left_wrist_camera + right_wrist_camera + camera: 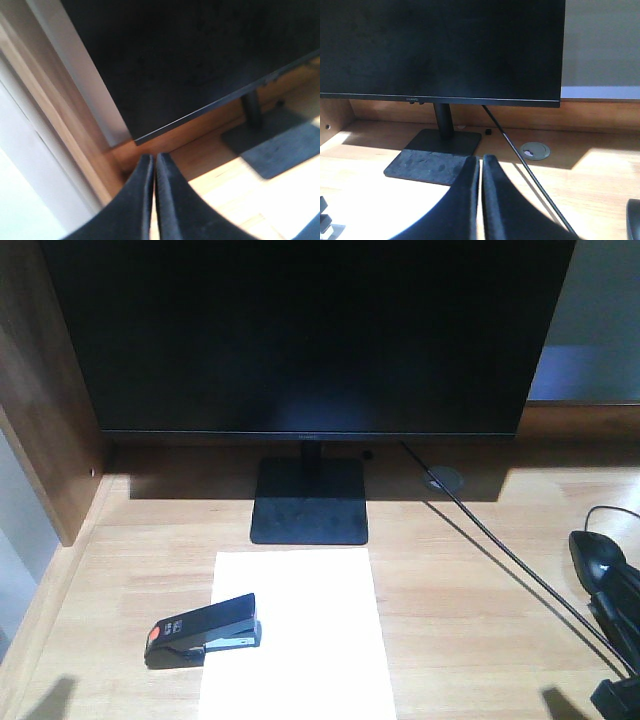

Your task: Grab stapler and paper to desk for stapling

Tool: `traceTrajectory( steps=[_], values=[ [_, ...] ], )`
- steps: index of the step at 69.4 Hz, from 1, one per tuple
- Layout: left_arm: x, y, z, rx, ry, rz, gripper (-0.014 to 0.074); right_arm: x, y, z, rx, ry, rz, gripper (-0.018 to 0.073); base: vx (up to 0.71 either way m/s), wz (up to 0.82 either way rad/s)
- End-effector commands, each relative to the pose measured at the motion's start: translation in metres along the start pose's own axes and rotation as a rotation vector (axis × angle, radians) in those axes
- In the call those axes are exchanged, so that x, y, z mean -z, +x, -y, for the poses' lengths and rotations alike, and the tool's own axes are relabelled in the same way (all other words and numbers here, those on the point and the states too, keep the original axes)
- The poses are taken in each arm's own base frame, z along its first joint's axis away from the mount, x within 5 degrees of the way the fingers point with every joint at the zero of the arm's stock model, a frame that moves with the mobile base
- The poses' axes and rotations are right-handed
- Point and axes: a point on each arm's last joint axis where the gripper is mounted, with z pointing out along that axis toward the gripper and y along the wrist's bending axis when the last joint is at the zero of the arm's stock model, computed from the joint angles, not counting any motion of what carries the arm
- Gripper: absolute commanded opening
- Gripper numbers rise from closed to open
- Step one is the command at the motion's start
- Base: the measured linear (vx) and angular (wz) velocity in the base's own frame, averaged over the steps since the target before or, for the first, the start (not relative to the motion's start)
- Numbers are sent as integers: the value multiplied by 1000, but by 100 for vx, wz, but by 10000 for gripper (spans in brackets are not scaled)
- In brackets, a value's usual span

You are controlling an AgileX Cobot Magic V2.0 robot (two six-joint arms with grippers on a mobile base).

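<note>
Paper (300, 635): white sheet flat on the desk (470, 590), directly in front of the monitor base (309, 500). Long axis running from the monitor toward the near edge; near end cut off by the bottom of the front view.

Stapler (205, 630): black, lying on the left margin of the paper, overlapping the sheet's edge. Long axis roughly left to right, slightly rising toward the right. Orange-red patch at the left end, over bare desk; silvery channel end over the paper. In the right wrist view, only a dark fragment at the lower left corner, too cropped to identify.

Monitor (310, 335): large, black, screen dark, top cut off in every view. Thin black cable (500, 550) slanting from under the screen toward the right front. Round grommet (443, 478) on the desk behind it.

Left pincer (154, 200): fingers pressed together with only a thin slit between, holding nothing, aimed at the left rear corner of the desk. Blurred view.

Right pincer (481, 200): fingers likewise nearly touching, empty, aimed at the monitor base. Dark arm hardware (610, 610) at the right edge of the front view, partly cut off.
</note>
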Motion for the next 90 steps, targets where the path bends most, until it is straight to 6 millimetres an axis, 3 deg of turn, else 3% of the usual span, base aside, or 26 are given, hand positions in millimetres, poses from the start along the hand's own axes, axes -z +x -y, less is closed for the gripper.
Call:
traceTrajectory(
  steps=[1,19,39,47,77,90],
  values=[
    [1,-16,-4,176,-12,107,-6,0,-10,-2,25,-17,31,-10,0,0],
    [4,-19,-5,249,-13,145,-6,0,-10,-2,25,-17,31,-10,0,0],
    [28,-15,-11,259,-117,147,-6,0,-10,-2,25,-17,31,-10,0,0],
    [33,-1,-8,275,-138,145,-6,0,-10,-2,25,-17,31,-10,0,0],
    [38,78,12,349,-200,112,-6,0,-10,-2,25,-17,31,-10,0,0],
    [36,83,13,377,-210,103,-6,0,-10,-2,25,-17,31,-10,0,0]
  ],
)
